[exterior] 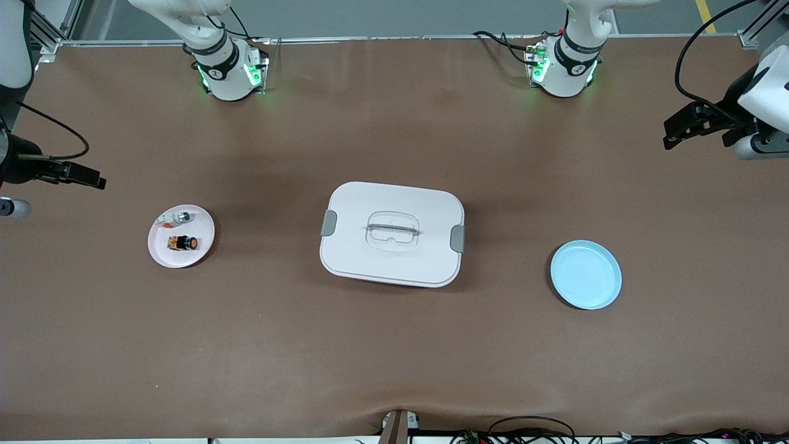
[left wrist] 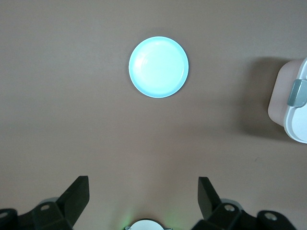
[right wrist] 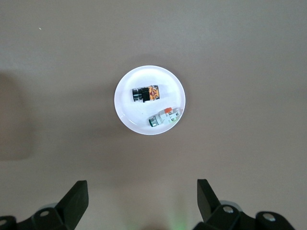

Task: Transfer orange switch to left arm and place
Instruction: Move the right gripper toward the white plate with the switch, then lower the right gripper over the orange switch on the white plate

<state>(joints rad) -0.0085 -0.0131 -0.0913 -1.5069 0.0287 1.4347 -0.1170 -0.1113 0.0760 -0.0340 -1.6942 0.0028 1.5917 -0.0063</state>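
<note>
The orange switch [exterior: 183, 243] lies on its side on the pink plate [exterior: 202, 248], cap seemingly toward the box [exterior: 392, 234]. Left gripper [left wrist: 143, 197] and right gripper [right wrist: 142, 199] both gape, waiting.

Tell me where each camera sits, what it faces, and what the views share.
Front view: high across the table, facing both arm bases; shows the box, the left gripper and the right gripper.
Left wrist view: looks down on the light blue plate; own open fingertips show.
Right wrist view: looks down on the pink plate holding the orange switch; own open fingertips show.
Shared: front sees both plates.
</note>
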